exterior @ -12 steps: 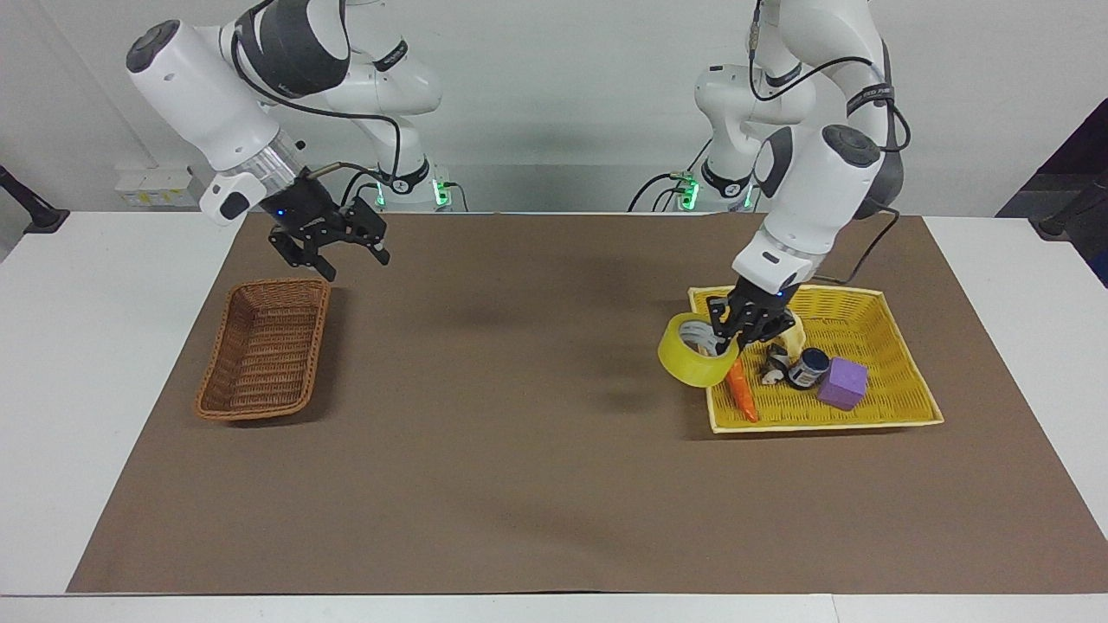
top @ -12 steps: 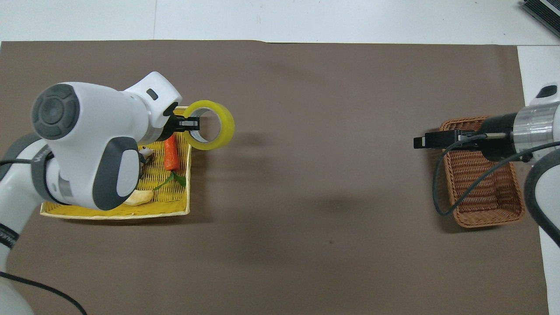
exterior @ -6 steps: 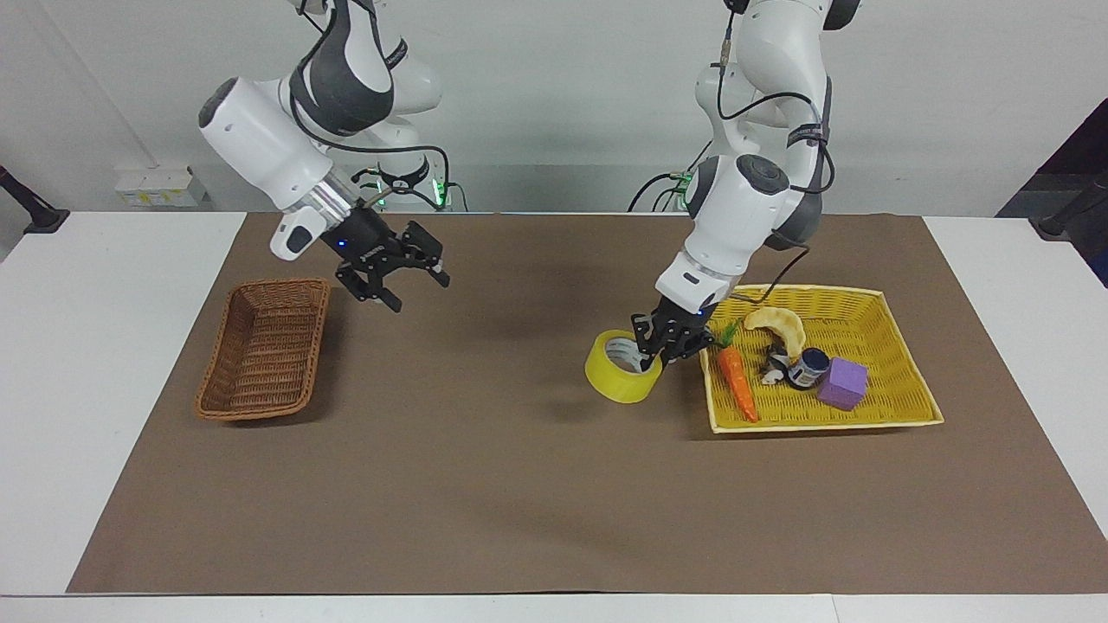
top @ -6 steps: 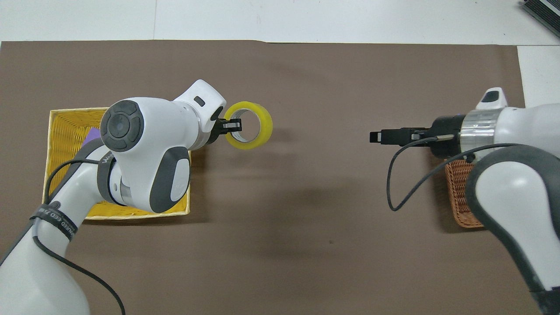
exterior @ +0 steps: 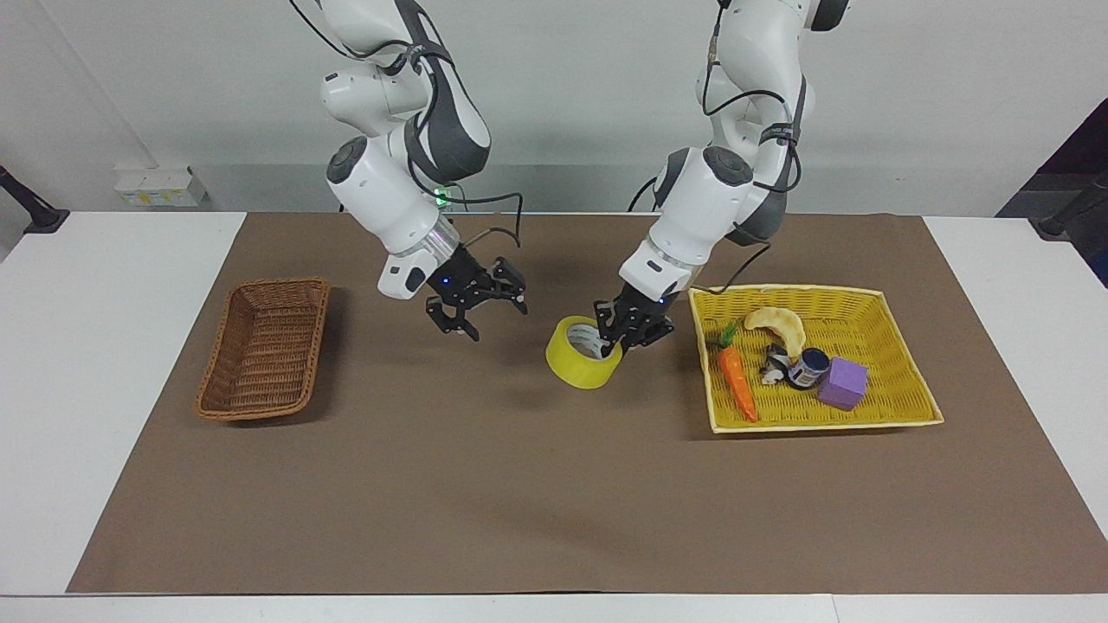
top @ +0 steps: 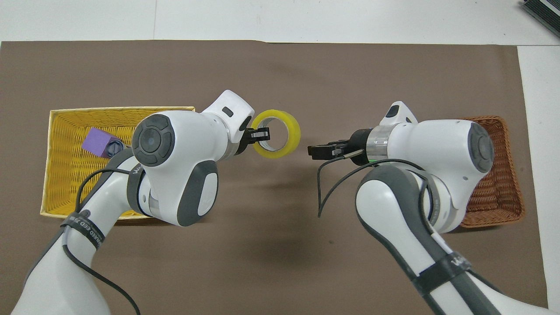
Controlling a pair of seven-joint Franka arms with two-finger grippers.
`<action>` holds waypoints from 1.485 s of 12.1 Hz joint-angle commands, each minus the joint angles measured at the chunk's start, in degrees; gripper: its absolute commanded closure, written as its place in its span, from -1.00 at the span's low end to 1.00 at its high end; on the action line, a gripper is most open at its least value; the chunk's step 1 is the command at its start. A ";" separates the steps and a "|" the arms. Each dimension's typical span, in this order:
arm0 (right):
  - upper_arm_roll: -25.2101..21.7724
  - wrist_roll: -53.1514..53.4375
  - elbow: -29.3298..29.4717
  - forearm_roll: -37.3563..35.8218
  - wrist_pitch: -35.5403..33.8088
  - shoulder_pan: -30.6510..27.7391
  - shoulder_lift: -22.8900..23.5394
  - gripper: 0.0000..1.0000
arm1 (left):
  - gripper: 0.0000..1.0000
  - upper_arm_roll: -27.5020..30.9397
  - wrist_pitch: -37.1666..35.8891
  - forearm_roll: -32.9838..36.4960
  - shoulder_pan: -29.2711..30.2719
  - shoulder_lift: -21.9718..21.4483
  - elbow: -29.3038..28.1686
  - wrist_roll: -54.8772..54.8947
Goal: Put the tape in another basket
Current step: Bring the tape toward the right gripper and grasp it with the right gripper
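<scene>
In the facing view, the left gripper point(exterior: 625, 333) is clamped on the rim of the wide roll of translucent yellow packing tape with a white core point(exterior: 584, 353), one finger inside the ring and one outside, holding it in the air over the brown paper table cover point(exterior: 519, 484), just beside the large bright yellow woven basket point(exterior: 900, 407) on the side toward the right arm's end of the table. That yellow basket holds an orange toy carrot point(exterior: 737, 383), a purple cube point(exterior: 842, 383), a small dark jar point(exterior: 809, 367) and a pale curved piece point(exterior: 776, 324). The right gripper point(exterior: 485, 310) hangs over the cover near the tape, its fingers spread apart and holding nothing. The small narrow brown wicker basket point(exterior: 264, 350) sits well apart from the yellow basket, at the right arm's end. In the overhead view, the left gripper point(top: 261, 133) pinches the tape point(top: 276, 140) ring's wall, and the right gripper point(top: 316, 151) points toward the tape with a gap between them. The brown wicker basket point(top: 503, 192) is partly covered by the right arm, and the yellow basket point(top: 65, 131) by the left arm.
</scene>
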 commanded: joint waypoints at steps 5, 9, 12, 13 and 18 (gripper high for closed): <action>-0.27 -5.19 0.48 10.90 6.57 2.18 0.58 -1.00 | 1.00 0.64 1.10 -1.30 -1.87 0.04 0.88 -2.18; -0.27 -4.67 4.51 12.95 7.47 2.62 3.21 -1.00 | 1.00 0.64 1.10 -1.30 -1.96 0.04 0.97 -2.88; -0.27 -4.76 5.84 12.86 7.37 2.62 5.67 -1.00 | 1.00 0.64 1.27 -1.21 -2.13 0.04 1.31 -3.32; -0.27 -4.76 6.63 12.60 7.37 2.79 6.81 -1.00 | 1.00 0.64 1.36 -1.30 -2.13 0.13 1.93 -3.41; -0.19 -2.92 6.63 13.12 9.03 5.16 7.26 -0.59 | 1.00 0.64 1.88 -1.12 -2.48 0.92 3.51 -5.69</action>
